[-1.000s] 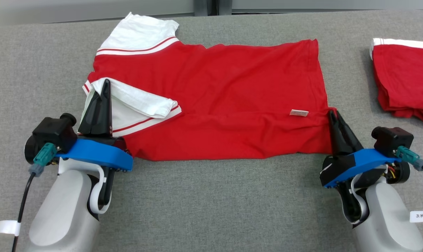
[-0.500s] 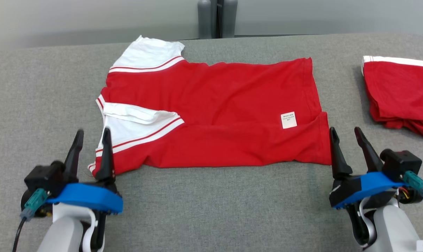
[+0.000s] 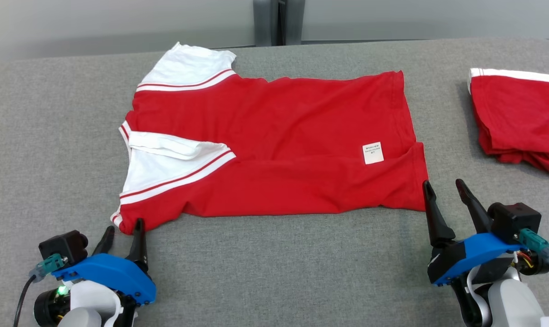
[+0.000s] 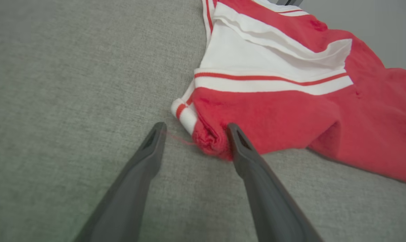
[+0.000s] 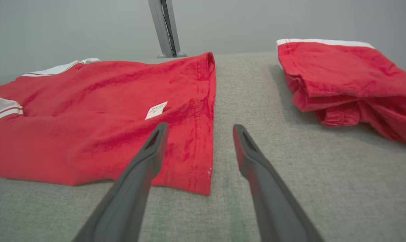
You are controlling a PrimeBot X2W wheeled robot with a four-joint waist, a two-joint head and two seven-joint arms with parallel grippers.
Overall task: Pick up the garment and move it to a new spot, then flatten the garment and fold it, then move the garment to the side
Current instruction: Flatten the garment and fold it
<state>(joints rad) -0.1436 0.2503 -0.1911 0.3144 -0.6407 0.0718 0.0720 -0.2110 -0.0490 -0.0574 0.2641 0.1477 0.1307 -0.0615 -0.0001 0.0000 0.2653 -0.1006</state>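
Two red garments: shirt flat mid-table, pile at right. Left gripper, right gripper both spread, at shirt's near corners. Table open near side.

A grey fabric-covered table stands before a pale grey wall with a metal post.
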